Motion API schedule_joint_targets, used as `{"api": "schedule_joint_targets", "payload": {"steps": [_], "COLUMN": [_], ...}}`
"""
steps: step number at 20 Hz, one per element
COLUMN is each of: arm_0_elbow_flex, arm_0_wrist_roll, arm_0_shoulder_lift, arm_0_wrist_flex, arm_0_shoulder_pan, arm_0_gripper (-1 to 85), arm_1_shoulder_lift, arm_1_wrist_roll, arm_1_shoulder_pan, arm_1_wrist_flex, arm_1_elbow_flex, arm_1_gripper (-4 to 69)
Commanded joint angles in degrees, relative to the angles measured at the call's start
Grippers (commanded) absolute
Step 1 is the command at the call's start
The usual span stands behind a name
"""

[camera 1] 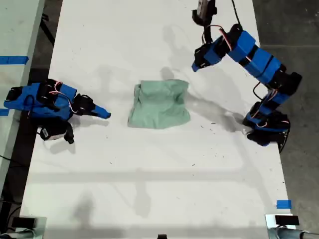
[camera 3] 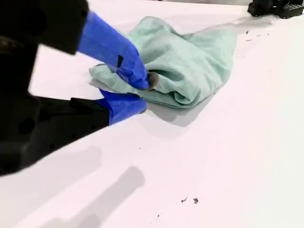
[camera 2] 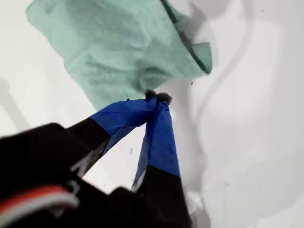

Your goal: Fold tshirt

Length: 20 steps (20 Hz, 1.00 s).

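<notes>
The tshirt [camera 1: 159,103] lies as a pale mint-green, crumpled, folded-up bundle in the middle of the white table [camera 1: 149,189]. My first gripper [camera 1: 195,66] hangs above the table at the exterior view's upper right, just beyond the bundle's corner. In the first wrist view it [camera 2: 156,97] is shut with nothing in it, above the tshirt [camera 2: 123,52]. My second gripper [camera 1: 104,114] rests low at the exterior view's left, a short gap from the bundle. Its jaws [camera 3: 145,95] stand slightly open and empty, pointing at the tshirt [camera 3: 190,61].
The first arm's base [camera 1: 266,127] stands at the exterior view's right table edge. A blue tape mark [camera 1: 283,204] sits at that view's lower right. Another tape strip [camera 1: 12,59] lies on a side surface at its left. Dark floor borders both sides.
</notes>
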Motion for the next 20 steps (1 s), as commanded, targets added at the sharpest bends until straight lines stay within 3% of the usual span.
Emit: {"api": "schedule_joint_targets", "payload": {"steps": [1,8,10,11,12,14,15,17,19,20], "arm_0_elbow_flex": [0.62,0.62,0.62,0.62,0.62,0.62,0.62,0.62,0.62,0.62], "arm_0_wrist_roll": [-0.7,-0.7,-0.7,-0.7,-0.7,-0.7,-0.7,-0.7,-0.7,-0.7], "arm_0_shoulder_lift": [5.71,5.71,5.71,5.71,5.71,5.71,5.71,5.8,5.8,5.8], "arm_0_wrist_flex": [0.09,0.09,0.09,0.09,0.09,0.09,0.09,0.09,0.09,0.09], "arm_0_shoulder_pan": [-0.26,0.26,2.46,3.08,3.43,3.43,3.43,3.43,3.43,3.43], "arm_0_gripper": [6.2,9.9,10.2,10.2,10.2,10.4,10.4,10.4,10.4,10.5], "arm_1_shoulder_lift": [21.45,64.34,73.39,79.45,88.42,100.55,101.43,101.43,101.51,101.51], "arm_1_wrist_roll": [7.73,37.18,44.91,49.13,58.62,59.06,54.05,39.11,14.24,14.68], "arm_1_shoulder_pan": [-6.68,-24.17,-27.16,-27.51,-27.33,-28.74,-28.04,-26.72,-26.63,-26.98], "arm_1_wrist_flex": [-4.75,-22.15,-21.97,-19.69,-14.33,-12.13,-12.04,-12.04,-11.78,-11.43], "arm_1_elbow_flex": [19.25,77.26,87.63,93.16,99.32,100.37,100.28,100.28,100.2,100.02], "arm_1_gripper": [-1.2,-1.2,-1.2,-1.2,-1.2,0.0,0.4,1.4,1.5,0.9]}}
